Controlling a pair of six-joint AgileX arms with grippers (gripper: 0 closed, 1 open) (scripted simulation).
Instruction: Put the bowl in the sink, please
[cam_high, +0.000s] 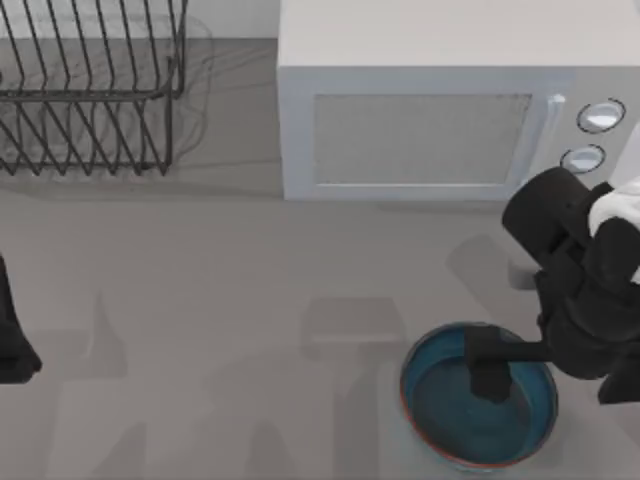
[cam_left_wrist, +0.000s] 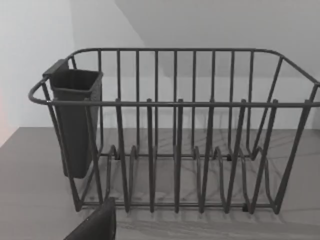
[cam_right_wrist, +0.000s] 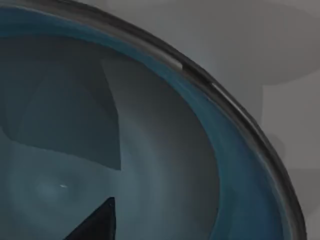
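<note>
Top view showed the right hand (cam_high: 489, 372) lowered into the bowl (cam_high: 520, 420) directly beneath it on the desk (cam_high: 220, 300), finger spread impossible to tell, and I judged the glossy, rigid bowl slippery, best pinched across its thin rim.

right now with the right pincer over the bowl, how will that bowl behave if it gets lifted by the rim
The bowl looks rigid, so it should keep its shape. Its glossy teal inside suggests a slick surface, so a rim pinch may slip. It is deep and round, so held by one side it would probably tilt. The right pincer hangs over its inside; the left arm sits parked at the table's left edge.
</note>
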